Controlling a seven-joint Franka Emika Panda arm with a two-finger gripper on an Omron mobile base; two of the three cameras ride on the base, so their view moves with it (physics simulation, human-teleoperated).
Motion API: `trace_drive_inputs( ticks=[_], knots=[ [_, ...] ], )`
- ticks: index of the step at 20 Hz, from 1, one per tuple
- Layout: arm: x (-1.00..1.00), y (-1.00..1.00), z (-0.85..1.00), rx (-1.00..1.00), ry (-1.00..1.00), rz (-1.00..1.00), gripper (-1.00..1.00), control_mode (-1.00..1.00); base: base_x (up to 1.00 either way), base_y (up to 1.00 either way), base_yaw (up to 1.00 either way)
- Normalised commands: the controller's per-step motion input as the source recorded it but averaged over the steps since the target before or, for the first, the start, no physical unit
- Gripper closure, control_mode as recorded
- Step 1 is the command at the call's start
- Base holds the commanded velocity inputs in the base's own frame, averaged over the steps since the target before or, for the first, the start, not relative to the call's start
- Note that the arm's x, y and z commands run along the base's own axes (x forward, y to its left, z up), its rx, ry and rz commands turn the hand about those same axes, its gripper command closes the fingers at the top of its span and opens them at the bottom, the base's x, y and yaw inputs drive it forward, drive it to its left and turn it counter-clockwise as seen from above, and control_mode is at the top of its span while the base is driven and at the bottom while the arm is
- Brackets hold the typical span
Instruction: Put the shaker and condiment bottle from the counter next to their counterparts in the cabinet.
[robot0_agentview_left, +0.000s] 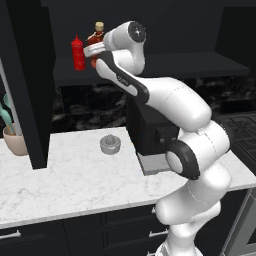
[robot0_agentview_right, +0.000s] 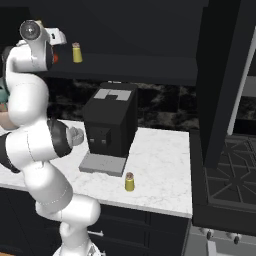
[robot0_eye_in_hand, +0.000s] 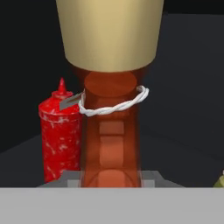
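My gripper (robot0_agentview_left: 93, 51) is shut on the condiment bottle (robot0_agentview_left: 96, 38), an orange-red faceted bottle with a yellowish cap. It is held upright at the cabinet shelf (robot0_agentview_left: 165, 66), just right of the slim red squeeze bottle (robot0_agentview_left: 77, 53). The hand view has the condiment bottle (robot0_eye_in_hand: 111, 131) between my fingertips (robot0_eye_in_hand: 72, 177), with its white tag string around the neck and the red squeeze bottle (robot0_eye_in_hand: 61, 131) close on its left. Whether the base rests on the shelf is hidden. The shaker (robot0_agentview_right: 129, 182) stands on the counter (robot0_agentview_right: 160, 170) in front of the coffee machine. Its counterpart shaker (robot0_agentview_right: 76, 52) sits on the shelf.
A black coffee machine (robot0_agentview_right: 110, 125) stands on the counter under the shelf. A grey juicer (robot0_agentview_left: 110, 144) sits left of it. The tall black side panel (robot0_agentview_left: 30, 85) rises at the left, with a utensil pot (robot0_agentview_left: 15, 141) beyond. A stove (robot0_agentview_right: 225, 185) lies to the right.
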Motion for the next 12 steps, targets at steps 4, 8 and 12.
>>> trace_drive_inputs(
  ticks=[4,8,12],
  knots=[
    [0.04,0.41,-0.21,0.0,0.0,-0.01,1.0,-1.0,0.0,0.0,0.0],
    [0.04,0.42,-0.01,-0.02,0.13,-0.02,1.0,-1.0,0.0,0.0,0.0],
    [0.0,0.22,0.05,0.0,0.18,-0.06,1.0,-1.0,0.0,0.0,0.0]
  ],
)
